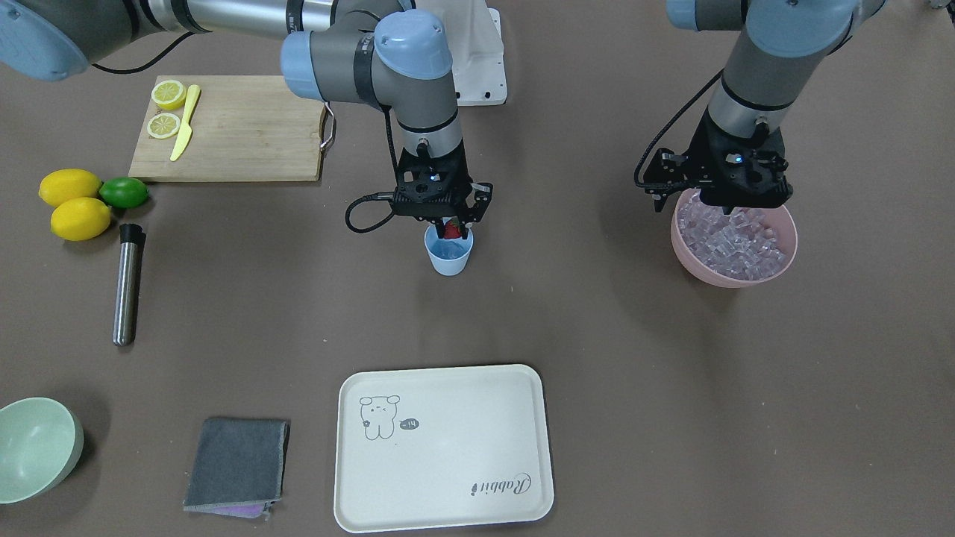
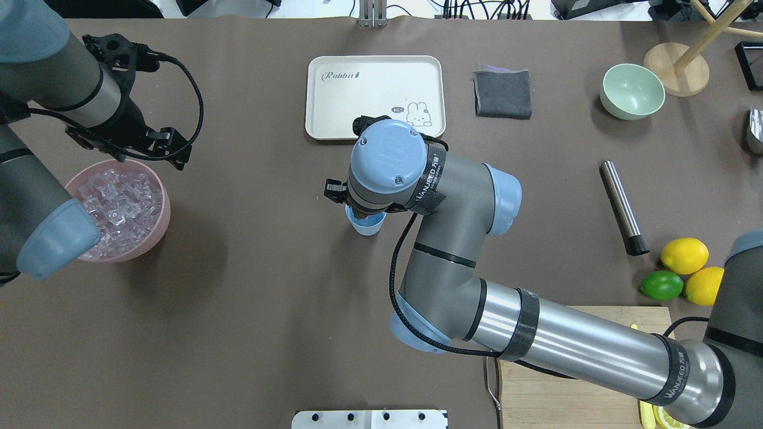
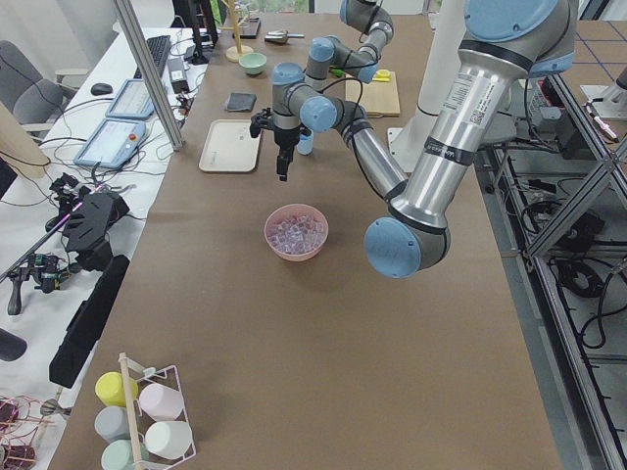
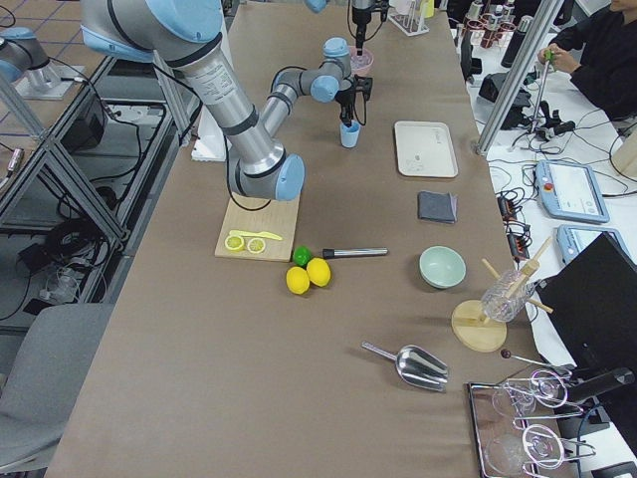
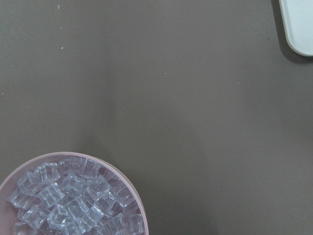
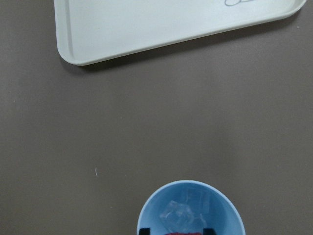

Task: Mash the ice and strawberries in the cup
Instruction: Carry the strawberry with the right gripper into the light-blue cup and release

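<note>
The pale-blue cup stands mid-table, and the right wrist view shows ice in its bottom. My right gripper hangs straight over the cup's mouth, opening to release the red strawberry. The berry sits at rim level. In the right wrist view it shows as a red sliver between the black fingertips. My left gripper hovers over the robot-side rim of the pink bowl, which is heaped with ice. Its fingers are open.
A cream tray lies in front of the cup on the operators' side. A steel muddler, two lemons, a lime and a cutting board with lemon halves and a yellow knife sit on my right side. A green bowl and grey cloth are there too.
</note>
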`<action>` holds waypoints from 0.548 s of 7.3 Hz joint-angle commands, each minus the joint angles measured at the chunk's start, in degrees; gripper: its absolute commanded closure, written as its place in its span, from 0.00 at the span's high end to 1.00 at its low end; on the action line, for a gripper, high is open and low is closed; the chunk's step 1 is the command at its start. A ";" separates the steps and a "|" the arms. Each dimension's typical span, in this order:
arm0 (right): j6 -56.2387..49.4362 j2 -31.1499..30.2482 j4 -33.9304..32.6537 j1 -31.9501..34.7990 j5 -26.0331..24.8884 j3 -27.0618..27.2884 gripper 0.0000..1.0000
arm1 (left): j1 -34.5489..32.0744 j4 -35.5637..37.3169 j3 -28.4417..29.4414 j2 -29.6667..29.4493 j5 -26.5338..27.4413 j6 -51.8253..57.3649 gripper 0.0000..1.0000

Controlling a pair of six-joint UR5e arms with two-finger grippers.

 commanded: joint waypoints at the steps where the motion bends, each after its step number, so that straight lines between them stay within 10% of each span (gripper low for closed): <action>1: -0.24 0.33 -0.08 0.89 0.01 0.18 1.00 | -0.05 0.00 0.07 -0.17 0.00 0.00 0.97; 4: -1.38 -1.16 -7.15 5.10 5.70 5.86 1.00 | -1.01 0.09 -0.37 0.09 0.09 0.00 0.97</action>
